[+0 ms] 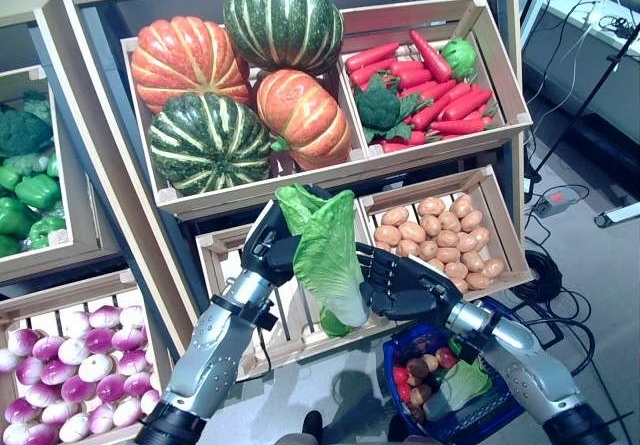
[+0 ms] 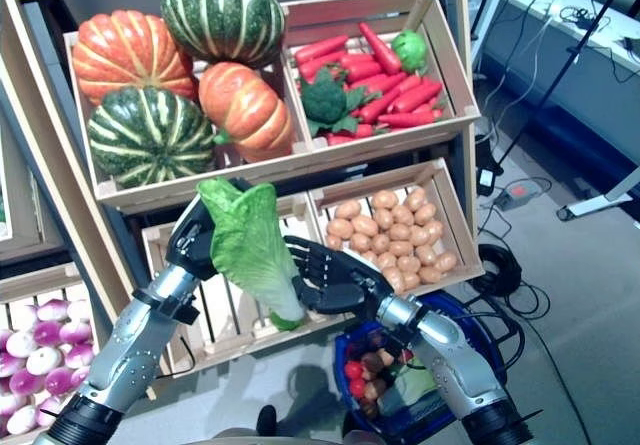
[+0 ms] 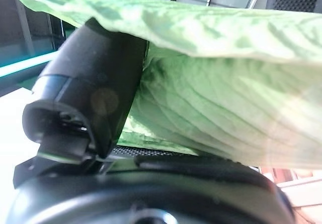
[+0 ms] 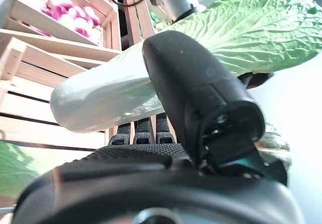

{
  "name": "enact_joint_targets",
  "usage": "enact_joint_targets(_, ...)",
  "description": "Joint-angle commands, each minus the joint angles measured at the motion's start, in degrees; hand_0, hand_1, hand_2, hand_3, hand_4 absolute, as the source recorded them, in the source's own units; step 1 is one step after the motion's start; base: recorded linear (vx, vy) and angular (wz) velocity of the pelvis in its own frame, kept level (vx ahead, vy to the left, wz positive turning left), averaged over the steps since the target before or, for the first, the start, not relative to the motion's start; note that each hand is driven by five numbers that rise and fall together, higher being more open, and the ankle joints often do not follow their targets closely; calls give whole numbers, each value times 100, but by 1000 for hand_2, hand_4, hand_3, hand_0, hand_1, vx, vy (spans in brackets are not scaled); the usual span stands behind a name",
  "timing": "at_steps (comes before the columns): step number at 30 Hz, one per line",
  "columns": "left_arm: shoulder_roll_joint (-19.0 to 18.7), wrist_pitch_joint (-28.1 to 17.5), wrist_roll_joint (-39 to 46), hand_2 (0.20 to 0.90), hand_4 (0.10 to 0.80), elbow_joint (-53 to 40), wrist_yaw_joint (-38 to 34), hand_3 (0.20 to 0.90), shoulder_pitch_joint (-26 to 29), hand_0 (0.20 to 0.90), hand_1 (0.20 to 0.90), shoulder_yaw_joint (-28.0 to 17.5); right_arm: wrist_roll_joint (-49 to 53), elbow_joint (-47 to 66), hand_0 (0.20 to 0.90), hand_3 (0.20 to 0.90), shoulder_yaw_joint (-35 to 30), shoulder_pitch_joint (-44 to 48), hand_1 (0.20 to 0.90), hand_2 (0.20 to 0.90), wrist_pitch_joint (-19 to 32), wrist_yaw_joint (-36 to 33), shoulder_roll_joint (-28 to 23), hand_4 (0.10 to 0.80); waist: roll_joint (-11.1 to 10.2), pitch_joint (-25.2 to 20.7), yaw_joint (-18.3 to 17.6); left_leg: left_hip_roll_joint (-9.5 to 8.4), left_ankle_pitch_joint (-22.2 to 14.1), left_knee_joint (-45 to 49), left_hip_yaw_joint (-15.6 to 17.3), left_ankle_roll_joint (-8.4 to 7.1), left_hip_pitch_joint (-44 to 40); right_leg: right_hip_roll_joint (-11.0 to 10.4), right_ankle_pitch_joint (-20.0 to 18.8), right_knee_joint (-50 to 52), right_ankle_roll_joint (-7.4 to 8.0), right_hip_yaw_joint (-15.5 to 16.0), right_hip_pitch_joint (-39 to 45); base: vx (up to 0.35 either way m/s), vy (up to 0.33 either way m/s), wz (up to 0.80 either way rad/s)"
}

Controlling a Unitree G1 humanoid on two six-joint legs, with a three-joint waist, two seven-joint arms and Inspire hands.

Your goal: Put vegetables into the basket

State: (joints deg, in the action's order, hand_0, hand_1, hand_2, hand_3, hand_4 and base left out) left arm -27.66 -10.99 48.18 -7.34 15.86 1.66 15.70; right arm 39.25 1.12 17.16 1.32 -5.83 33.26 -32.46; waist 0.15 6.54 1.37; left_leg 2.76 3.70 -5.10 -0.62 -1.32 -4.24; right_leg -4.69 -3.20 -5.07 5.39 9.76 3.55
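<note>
A pale green napa cabbage (image 1: 330,255) with a white stem hangs upright in front of the shelves, leaves up. My left hand (image 1: 266,251) grips its leafy upper part from the left; in the left wrist view the thumb (image 3: 95,88) presses the leaf (image 3: 216,108). My right hand (image 1: 405,287) reaches, open, for the lower stem from the right; its thumb (image 4: 196,93) lies over the white stem (image 4: 100,100). The blue basket (image 1: 392,350) sits low on the right, under my right forearm, and holds several vegetables.
Wooden crates fill the shelves: pumpkins (image 1: 210,85), red carrots with broccoli (image 1: 430,80), potatoes (image 1: 440,240), purple-white turnips (image 1: 70,365) and green peppers (image 1: 25,195). A slatted crate (image 1: 225,260) stands right behind the cabbage. Floor with cables lies to the right.
</note>
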Motion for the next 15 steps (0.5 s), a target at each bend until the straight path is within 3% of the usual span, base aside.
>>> enact_joint_targets(1,343,-448,634,300,400,-736,730,300,624,300,300,347,643,414,900,900,599,185,900,900,3,832,184,800,-249,-563,101,-129,-447,10,66,-38,-54,-226,52,14,76,-14,264,0,0,0)
enact_joint_targets(6,267,-438,544,300,400,-698,671,300,634,300,300,369,1118,334,900,900,504,212,900,900,140,722,200,800,-239,-604,95,-128,-444,10,65,-37,-54,-227,38,7,90,-26,265,0,0,0)
enact_joint_targets(15,137,-388,358,300,400,-709,545,300,432,300,300,-127,1080,569,900,900,-269,-91,900,900,366,-116,131,800,-210,-594,-3,-109,-424,10,126,-30,-11,-223,17,13,103,-62,205,-8,0,-3)
